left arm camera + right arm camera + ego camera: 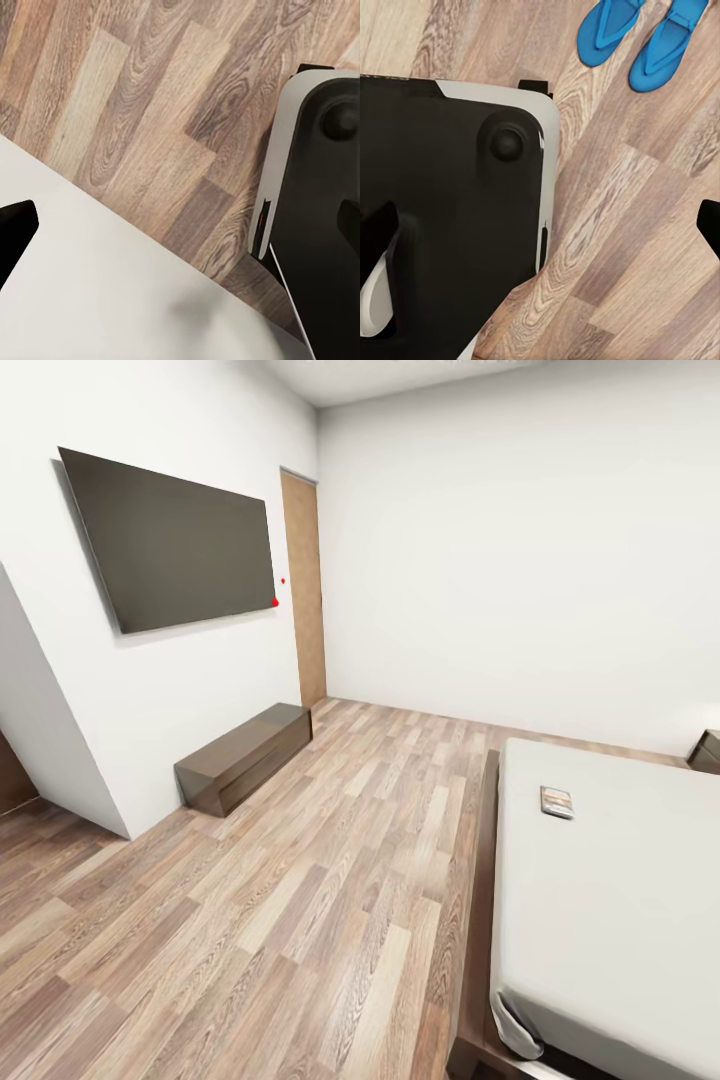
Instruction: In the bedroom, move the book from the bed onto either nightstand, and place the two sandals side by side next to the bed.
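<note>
Head view: bedroom w/ white walls and wood-plank floor point(300, 880). The bed point(610, 880) fills the lower right — pale mattress on a dark brown frame. The book point(557, 801) lies flat on the mattress, near the bed's left edge and toward the far end, small against the mattress. A corner of a dark nightstand point(706, 750) peeks in at the right edge, just past the bed's far end. On the left wall hangs a big dark tv point(175, 540); below it a low dark wooden bench point(245, 757) sits on the floor against the wall. A brown wood panel point(304, 590) stands in the far corner.

Right wrist view: two blue sandals point(641, 34) lie on the floor side by side, close together, near the robot's black-and-white base point(457, 217). Only dark finger tips of the right hand point(540, 232) show at the frame edges, set wide apart — released, nothing between them.

Left wrist view: floor planks, a pale flat surface and part of the base point(315, 195). Two dark finger tips point(15, 232) of the left hand show at the edges, set wide apart; that hand is released.
</note>
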Controlling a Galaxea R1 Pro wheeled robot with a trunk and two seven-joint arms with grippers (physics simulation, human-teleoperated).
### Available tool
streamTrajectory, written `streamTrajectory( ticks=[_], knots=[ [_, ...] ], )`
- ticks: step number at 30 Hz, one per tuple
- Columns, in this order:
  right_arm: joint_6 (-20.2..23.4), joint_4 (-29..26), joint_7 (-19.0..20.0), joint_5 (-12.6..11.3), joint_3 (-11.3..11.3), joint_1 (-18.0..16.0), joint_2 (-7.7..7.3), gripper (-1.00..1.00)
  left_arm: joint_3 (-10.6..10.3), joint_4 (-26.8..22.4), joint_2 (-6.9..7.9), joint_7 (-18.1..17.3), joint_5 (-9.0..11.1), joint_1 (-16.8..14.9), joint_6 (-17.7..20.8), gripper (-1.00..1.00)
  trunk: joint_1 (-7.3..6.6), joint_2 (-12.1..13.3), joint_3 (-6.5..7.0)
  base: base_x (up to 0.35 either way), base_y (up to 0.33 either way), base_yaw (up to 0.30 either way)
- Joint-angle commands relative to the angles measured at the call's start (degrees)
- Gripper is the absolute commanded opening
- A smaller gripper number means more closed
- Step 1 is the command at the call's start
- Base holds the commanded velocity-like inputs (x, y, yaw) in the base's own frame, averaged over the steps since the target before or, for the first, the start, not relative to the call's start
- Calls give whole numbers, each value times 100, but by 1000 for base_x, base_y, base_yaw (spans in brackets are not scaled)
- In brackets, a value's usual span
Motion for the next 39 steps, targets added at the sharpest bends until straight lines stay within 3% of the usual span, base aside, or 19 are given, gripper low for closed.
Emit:
streamTrajectory(
  ticks=[1, 13, 39],
  knots=[
    [-10, 13, 14, 58, -42, -9, -2, 100, 38, 12, 2, 31, -61, -5, -23, 100, 3, -12, -12, 0, 0, 0],
    [-7, 16, 13, 63, -35, -10, 0, 100, 37, 12, 0, 35, -61, -2, -23, 100, 3, -12, -49, 0, 0, 0],
    [-1, 22, 18, 67, -21, -10, 4, 100, 32, 12, -6, 38, -61, -3, -23, 100, 3, -12, -281, 0, 0, 0]
  ],
)
